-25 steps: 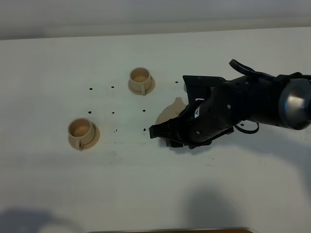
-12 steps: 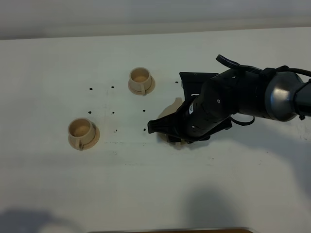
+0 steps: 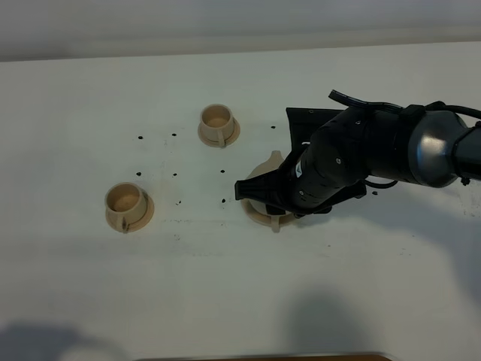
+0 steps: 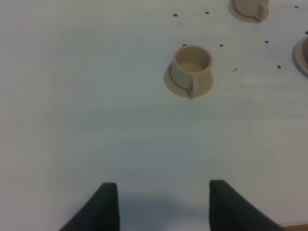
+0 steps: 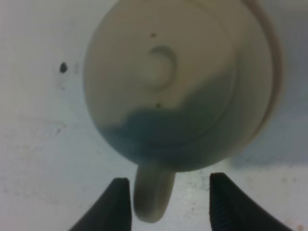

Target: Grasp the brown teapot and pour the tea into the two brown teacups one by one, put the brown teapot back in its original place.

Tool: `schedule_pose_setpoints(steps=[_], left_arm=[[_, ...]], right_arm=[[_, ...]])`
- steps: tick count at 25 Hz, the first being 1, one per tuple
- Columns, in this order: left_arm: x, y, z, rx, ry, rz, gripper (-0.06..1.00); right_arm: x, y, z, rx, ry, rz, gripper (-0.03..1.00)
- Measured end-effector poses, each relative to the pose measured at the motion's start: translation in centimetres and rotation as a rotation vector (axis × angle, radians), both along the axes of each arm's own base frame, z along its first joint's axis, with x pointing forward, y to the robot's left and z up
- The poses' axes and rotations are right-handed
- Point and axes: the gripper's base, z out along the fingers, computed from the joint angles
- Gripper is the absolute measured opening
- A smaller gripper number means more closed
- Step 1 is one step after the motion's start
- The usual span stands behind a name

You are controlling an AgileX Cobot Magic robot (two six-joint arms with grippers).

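The brown teapot [image 3: 266, 167] sits on its wide round saucer [image 3: 259, 219], the original place, mostly covered by my right arm. In the right wrist view the teapot [image 5: 173, 82] is seen from above, lid knob up. Its loop handle [image 5: 153, 197] lies between the fingers of my right gripper [image 5: 166, 204], which stand apart from it, open. The saucer rim [image 5: 275, 62] shows beyond the pot. The two brown teacups [image 3: 219, 124] [image 3: 128, 207] stand upright on their small saucers to the left. My left gripper [image 4: 159, 207] hovers open over bare table, short of the nearer teacup [image 4: 192, 71].
The white table [image 3: 225, 286] carries small black dots [image 3: 174, 175] between the cups and the teapot. The farther cup [image 4: 248, 7] shows at the edge of the left wrist view. A tan strip [image 3: 263, 357] lies along the table's near edge.
My right arm has shifted over the teapot and its wrist has turned a little. The saucer's near rim now shows below the gripper. The cups and the left gripper have not moved.
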Motion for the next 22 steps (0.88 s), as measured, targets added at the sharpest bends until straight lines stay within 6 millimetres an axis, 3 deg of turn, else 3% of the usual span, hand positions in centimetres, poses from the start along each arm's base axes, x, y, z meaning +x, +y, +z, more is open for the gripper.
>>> schedule_pose_setpoints(steps=[22], left_arm=[[0.0, 0.0, 0.0, 0.0, 0.0, 0.0, 0.49]], right_arm=[[-0.4, 1.2, -1.0, -0.024, 0.002, 0.039, 0.37]])
